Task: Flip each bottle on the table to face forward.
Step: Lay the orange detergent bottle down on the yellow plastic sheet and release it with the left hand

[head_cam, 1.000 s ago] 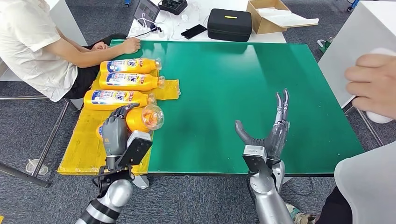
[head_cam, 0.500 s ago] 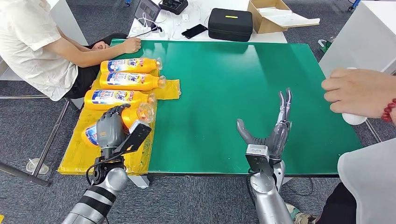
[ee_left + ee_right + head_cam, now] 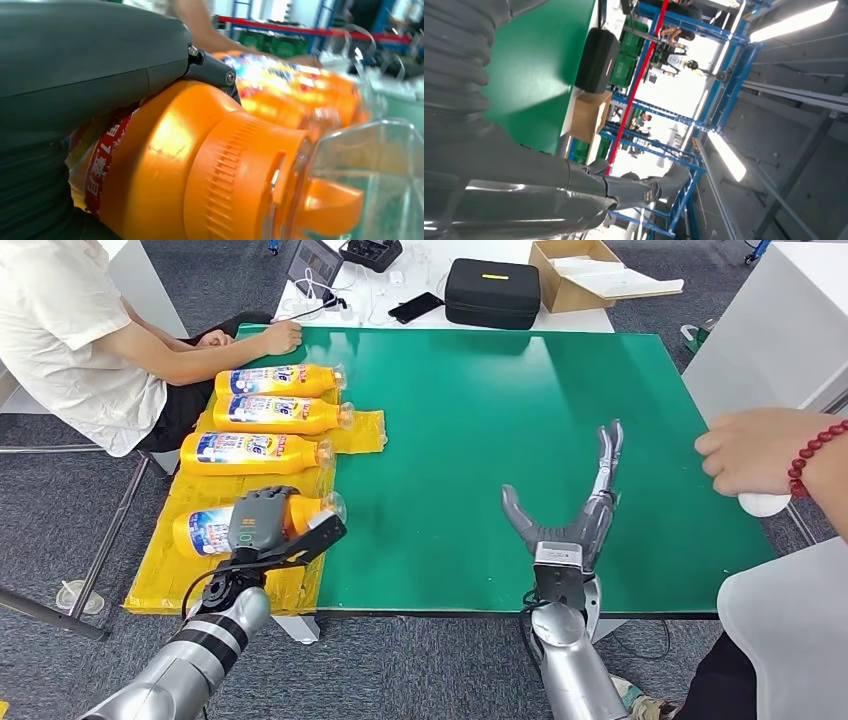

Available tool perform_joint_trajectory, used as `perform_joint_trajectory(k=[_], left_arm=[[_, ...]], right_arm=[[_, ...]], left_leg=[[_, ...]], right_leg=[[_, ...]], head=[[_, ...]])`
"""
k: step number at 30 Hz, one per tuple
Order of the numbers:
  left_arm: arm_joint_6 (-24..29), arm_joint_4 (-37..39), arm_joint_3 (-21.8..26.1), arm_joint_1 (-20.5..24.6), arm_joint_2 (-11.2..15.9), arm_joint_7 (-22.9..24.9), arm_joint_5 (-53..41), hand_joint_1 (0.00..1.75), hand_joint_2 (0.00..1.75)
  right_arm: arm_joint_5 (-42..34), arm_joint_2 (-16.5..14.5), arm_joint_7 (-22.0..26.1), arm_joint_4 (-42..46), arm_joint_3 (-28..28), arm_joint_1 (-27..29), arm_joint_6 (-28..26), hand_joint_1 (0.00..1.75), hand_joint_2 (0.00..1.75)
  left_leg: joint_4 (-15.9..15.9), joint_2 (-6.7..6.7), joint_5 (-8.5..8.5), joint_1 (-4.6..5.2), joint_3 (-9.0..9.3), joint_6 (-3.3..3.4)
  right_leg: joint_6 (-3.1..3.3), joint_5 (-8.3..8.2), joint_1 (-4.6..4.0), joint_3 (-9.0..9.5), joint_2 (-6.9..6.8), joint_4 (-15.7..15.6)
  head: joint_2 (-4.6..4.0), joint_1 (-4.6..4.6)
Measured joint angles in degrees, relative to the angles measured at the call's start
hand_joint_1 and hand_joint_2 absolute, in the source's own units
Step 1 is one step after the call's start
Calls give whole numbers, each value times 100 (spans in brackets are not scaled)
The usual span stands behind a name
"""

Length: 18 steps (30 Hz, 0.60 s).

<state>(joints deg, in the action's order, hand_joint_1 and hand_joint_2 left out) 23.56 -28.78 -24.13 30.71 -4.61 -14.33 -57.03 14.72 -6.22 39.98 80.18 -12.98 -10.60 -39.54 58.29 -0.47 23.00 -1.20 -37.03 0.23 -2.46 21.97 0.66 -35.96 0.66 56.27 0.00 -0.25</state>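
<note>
Four orange bottles lie at nine o'clock; left hand (image 3: 262, 523) grips the nearest bottle (image 3: 205, 532), right hand (image 3: 580, 523) spread, holding nothing.

You can see four orange bottles lying on their sides in a row on the yellow mat at the table's left edge. The nearest bottle (image 3: 205, 531) shows its blue label and clear cap.
</note>
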Motion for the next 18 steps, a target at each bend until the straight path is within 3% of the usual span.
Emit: perform_joint_trajectory(k=[1,4,5,13,18], left_arm=[[-91,69,-39,25,2,10,-43,151,175],[-277,231,-122,81,7,16,-87,37,175],[-329,266,-138,89,9,0,-79,18,175],[-1386,340,-158,103,-2,-576,590,0,175],[-1661,341,-144,98,-22,-714,676,0,175]], right_arm=[[-26,3,0,-16,-27,-10,1,0,175],[-112,15,0,-79,-105,-19,13,0,175],[-139,20,0,-102,-130,-19,18,0,175],[-291,82,0,-208,-267,-16,33,0,175],[-308,109,0,-263,-310,-18,68,0,175]], left_leg=[[0,0,0,0,1,0],[0,-2,-1,0,5,0],[0,-2,-1,0,7,0],[0,-5,-1,0,16,0],[0,-13,-2,0,21,0]], right_leg=[[0,0,0,1,-1,0],[0,0,0,7,-3,1],[0,0,0,8,-3,1],[1,1,1,18,-5,1],[1,2,1,28,-14,1]], head=[[0,0],[0,1],[1,1],[0,0],[0,2]])
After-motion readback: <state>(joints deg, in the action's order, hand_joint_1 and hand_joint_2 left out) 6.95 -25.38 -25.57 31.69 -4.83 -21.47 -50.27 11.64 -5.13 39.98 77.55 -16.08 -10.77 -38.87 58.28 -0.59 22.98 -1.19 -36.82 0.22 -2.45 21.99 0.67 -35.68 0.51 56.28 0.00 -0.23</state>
